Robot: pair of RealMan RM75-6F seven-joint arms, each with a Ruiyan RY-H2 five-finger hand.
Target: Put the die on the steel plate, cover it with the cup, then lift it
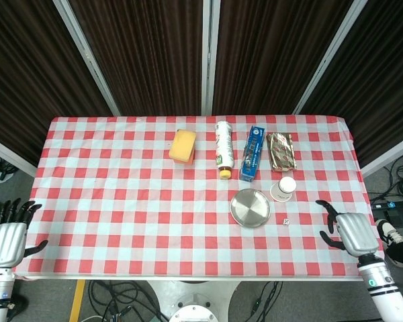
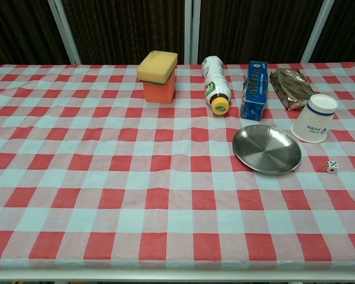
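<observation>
1. Right, nothing is in hand yet: the right hand [image 1: 352, 231] hovers over the table's near right corner, fingers apart and curled forward, holding nothing.
2. Over at the other end, the left hand [image 1: 5, 241] hangs off the table's near left edge, fingers spread upward and empty, well apart from everything that matters.
3. Now the die [image 1: 286, 221]: it lies on the checked cloth ahead of the right hand's fingertips [image 1: 324, 213] and a little toward the table's middle, near them but not touching.
4. Just beyond the die from those fingers sits the steel plate [image 1: 250, 207], bare and right side up, so the carry from cloth to plate looks short.
5. Next, the cup [image 2: 314, 118] stands mouth down, just beside the plate's far right rim, forward of the right fingers and past the die. Standing that way it is ready, I'd judge, to go straight over the die with no turning.
6. Everything for this job is clustered on the right hand's side, which is probably why that hand is the one over the table.
7. Along the far side lie a sponge [image 2: 157, 75], a bottle [image 2: 215, 84], a blue box [image 2: 254, 81] and a foil packet [image 2: 290, 79], all beyond the plate and out of the fingers' way.
8. My read: first step, reaching for the die.
</observation>
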